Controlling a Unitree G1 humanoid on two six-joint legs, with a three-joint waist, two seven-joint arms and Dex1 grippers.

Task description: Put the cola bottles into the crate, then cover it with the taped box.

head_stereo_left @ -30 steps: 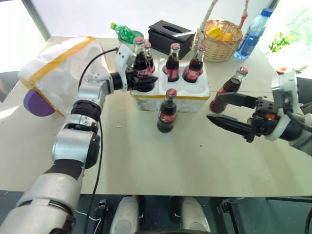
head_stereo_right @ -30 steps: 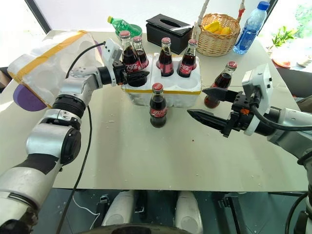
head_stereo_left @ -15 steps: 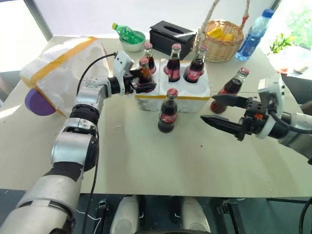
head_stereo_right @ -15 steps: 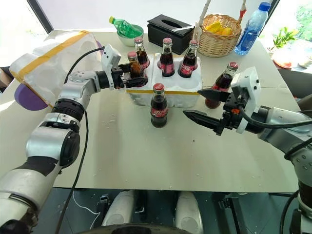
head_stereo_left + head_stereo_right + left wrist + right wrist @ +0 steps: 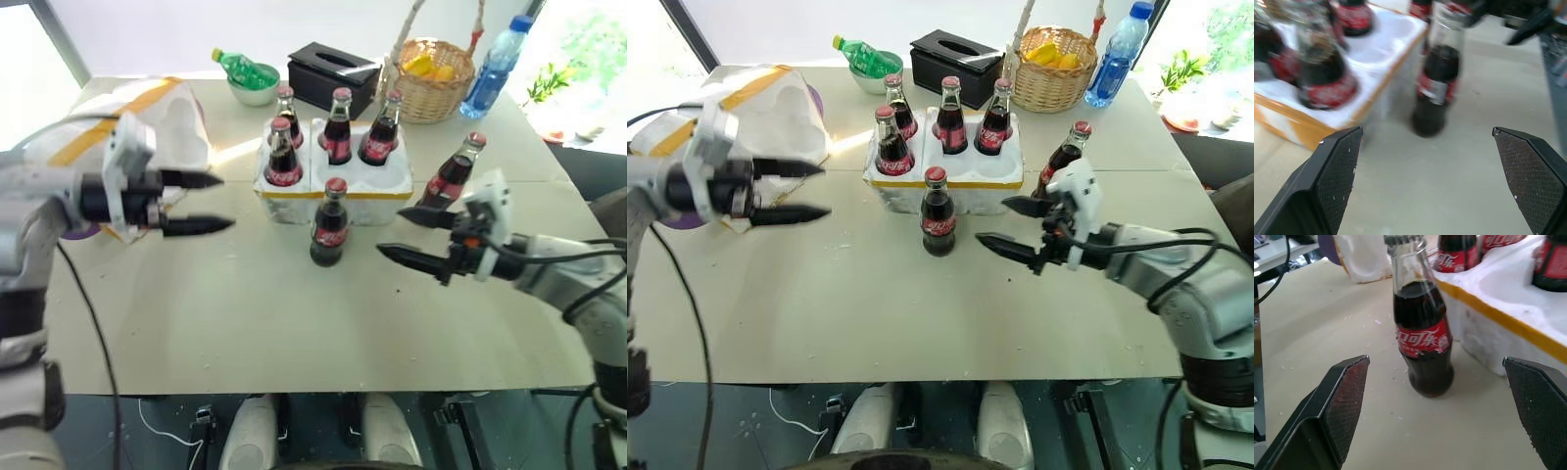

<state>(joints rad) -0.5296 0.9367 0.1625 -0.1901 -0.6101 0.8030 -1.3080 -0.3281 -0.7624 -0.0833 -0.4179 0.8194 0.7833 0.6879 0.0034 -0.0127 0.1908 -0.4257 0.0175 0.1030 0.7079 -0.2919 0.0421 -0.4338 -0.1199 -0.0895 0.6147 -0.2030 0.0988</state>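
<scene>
The white foam crate (image 5: 372,204) with its yellow band stands mid-table and holds several cola bottles, the nearest in its front left well (image 5: 282,157). One cola bottle (image 5: 329,223) stands on the table just in front of the crate, another (image 5: 453,176) to the crate's right. My left gripper (image 5: 225,202) is open and empty, well left of the crate, pointing at it. My right gripper (image 5: 390,232) is open, close to the right of the front bottle (image 5: 1422,342), which the right wrist view shows ahead between the fingers. The taped box (image 5: 132,122) lies at the far left.
Behind the crate stand a black tissue box (image 5: 333,71), a wicker basket (image 5: 436,70), a blue water bottle (image 5: 487,67) and a green bottle in a bowl (image 5: 243,74). A purple object (image 5: 76,227) sits under the taped box. Bare tabletop lies in front.
My left gripper opened, let go of the bottle now standing in the crate's front left well, and drew back left. My right gripper moved left and down toward the front bottle.
</scene>
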